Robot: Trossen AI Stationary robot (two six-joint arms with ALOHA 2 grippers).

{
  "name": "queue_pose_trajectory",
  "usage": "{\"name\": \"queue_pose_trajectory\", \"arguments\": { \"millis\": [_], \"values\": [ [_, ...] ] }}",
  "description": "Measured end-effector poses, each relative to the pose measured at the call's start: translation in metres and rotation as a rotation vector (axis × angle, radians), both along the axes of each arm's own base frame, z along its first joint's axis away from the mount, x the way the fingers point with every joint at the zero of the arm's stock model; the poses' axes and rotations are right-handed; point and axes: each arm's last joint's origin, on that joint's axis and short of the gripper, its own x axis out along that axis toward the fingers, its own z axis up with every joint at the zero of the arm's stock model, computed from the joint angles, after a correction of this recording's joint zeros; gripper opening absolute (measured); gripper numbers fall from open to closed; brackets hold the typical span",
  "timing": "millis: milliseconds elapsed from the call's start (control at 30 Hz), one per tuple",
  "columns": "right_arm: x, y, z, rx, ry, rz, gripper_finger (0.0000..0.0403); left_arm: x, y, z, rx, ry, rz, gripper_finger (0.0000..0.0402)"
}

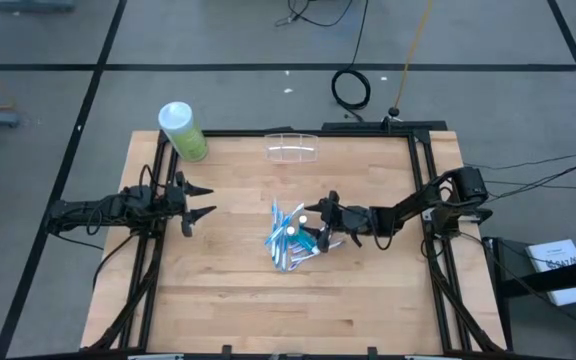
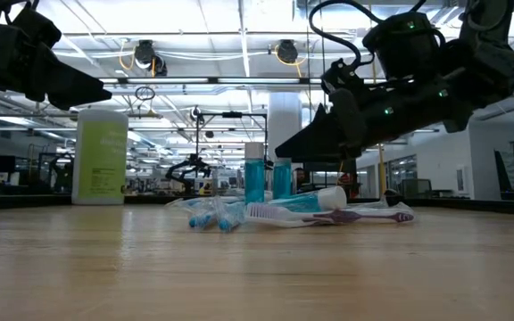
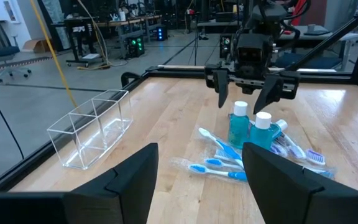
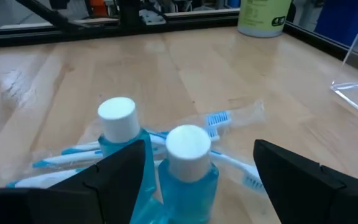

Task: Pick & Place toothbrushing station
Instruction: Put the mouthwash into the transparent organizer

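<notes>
The right gripper [image 1: 320, 222] is hanging over the pile of toothbrushes [image 3: 224, 163] at the middle of the desk [image 1: 238, 300], its fingers [image 3: 223, 94] spread wide around nothing, just above two small upright blue bottles [image 4: 188, 168] whose lower halves are cut off in the right wrist view. The left gripper [image 1: 196, 202] is waiting well apart at the desk's left side, fingers open and holding nothing. Farther off, the clear plastic holder [image 3: 92, 127] is sitting empty near the far edge, beside the light-green bottle [image 1: 182, 131] at the far left corner.

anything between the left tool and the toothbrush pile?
Nothing. In the high view, bare wood runs from the open left tool to the toothbrush pile; the clear container sits off at the far edge.
</notes>
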Motion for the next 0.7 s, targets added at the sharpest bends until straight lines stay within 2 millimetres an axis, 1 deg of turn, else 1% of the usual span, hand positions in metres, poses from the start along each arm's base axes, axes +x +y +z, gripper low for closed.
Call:
{"name": "queue_pose_trajectory", "arguments": {
  "millis": [133,467,700],
  "values": [
    [0.0003,-0.0007,0.0009,0.01,-0.012,-0.005,0.0279,0.0,0.0,0.0,0.0,0.0,0.0,0.0241],
    [0.0003,-0.0007,0.0009,0.01,-0.012,-0.006,0.0226,0.0,0.0,0.0,0.0,0.0,0.0,0.0241],
    [0.0001,-0.0007,0.0002,0.01,-0.005,-0.005,0.0206,0.0,0.0,0.0,0.0,0.0,0.0,0.0241]
  ]
}}
